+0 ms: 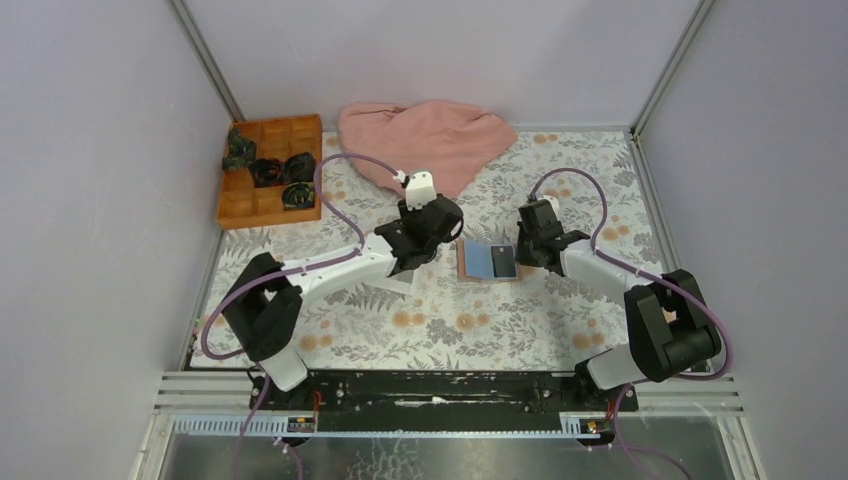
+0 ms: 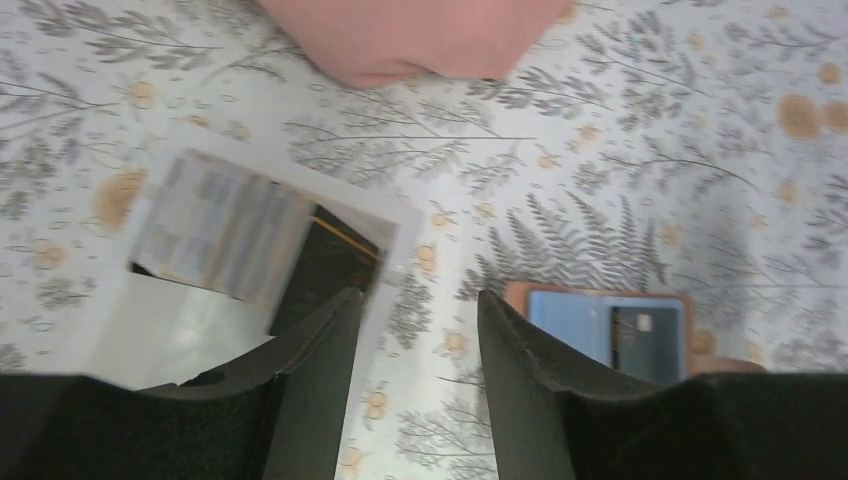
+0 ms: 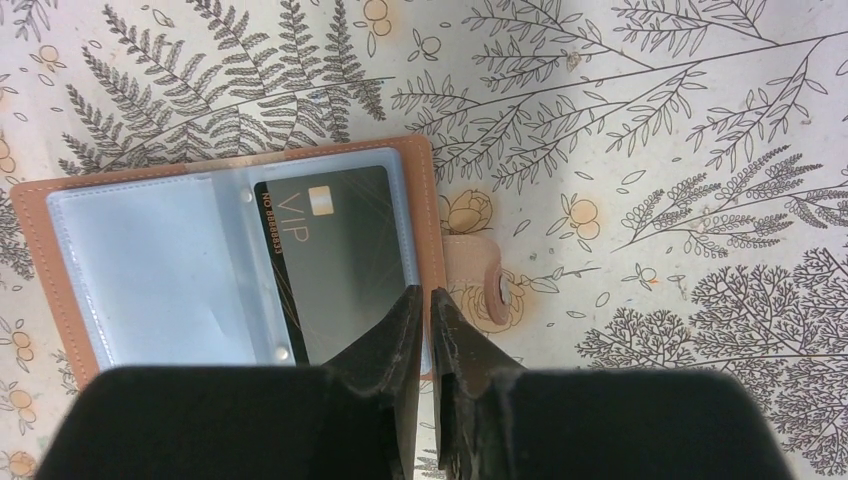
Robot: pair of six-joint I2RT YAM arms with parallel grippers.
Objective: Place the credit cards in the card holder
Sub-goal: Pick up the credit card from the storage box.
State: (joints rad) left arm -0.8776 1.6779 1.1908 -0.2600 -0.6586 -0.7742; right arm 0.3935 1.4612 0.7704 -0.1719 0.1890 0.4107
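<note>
Fingers [image 2: 315, 360] of my left gripper [image 2: 418, 305] stand well apart with only the flowered table [image 2: 640, 170] between them; they hold nothing. At their 10 o'clock lies a white tray [image 2: 398, 228] with a silvery card [image 2: 220, 230] in it and a dark card [image 2: 330, 262] just beside that one, partly under it. At their 3 o'clock I see the near corner of the holder [image 3: 140, 270].

My right gripper [image 3: 425, 295] has its fingers [image 3: 385, 345] almost together, with a thin slit between them. The tips sit over the holder's right edge, at the lower right corner of the VIP card [image 3: 330, 250]. Whether they pinch that edge or the sleeve I cannot tell.

The holder lies open and flat at the middle of the table. Its left sleeve looks pale blue, and I cannot tell if a card is in it. The black VIP card, with its gold chip, sits in the right sleeve. A snap tab [image 3: 487, 290] sticks out at the holder's 3 o'clock, just beside my right fingertips.

From above, my left gripper is at the holder's 9 o'clock and my right at its 3 o'clock, both close to it. A pink cloth [image 1: 430, 135] is bunched at the table's 12 o'clock. An orange box [image 1: 240, 208] with dark items in it sits at 10 o'clock.
</note>
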